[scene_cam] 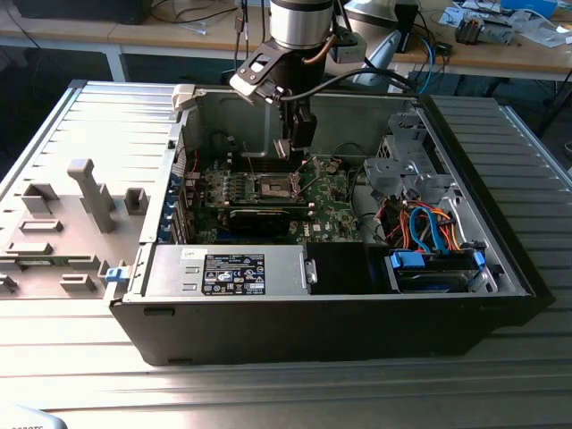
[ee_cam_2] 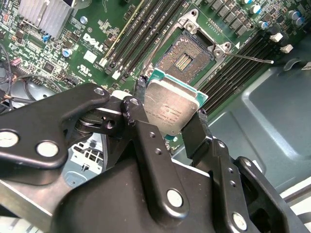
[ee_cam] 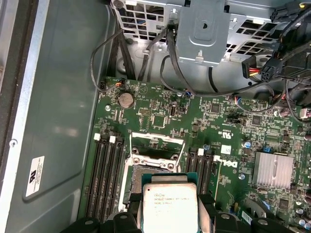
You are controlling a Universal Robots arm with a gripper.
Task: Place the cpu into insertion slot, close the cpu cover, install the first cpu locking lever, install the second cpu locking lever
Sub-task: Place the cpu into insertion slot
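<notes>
The tool (ee_cam_2: 171, 103) clamps the cpu (ee_cam_2: 167, 112) by two opposite edges, just above the open insertion slot (ee_cam_2: 186, 60).

Faint lines of print cross the cpu (ee_cam: 169, 206) top in the first wrist view, too fine to make out. The board (ee_cam_2: 92, 42) carries a white logo and tiny white markings beside its parts. In the exterior view, a black label (scene_cam: 234, 273) with white print and small symbols sits on the power supply (scene_cam: 286, 268). A white sticker (ee_cam: 34, 175) with a dark mark is on the case wall (ee_cam: 63, 97).
</notes>
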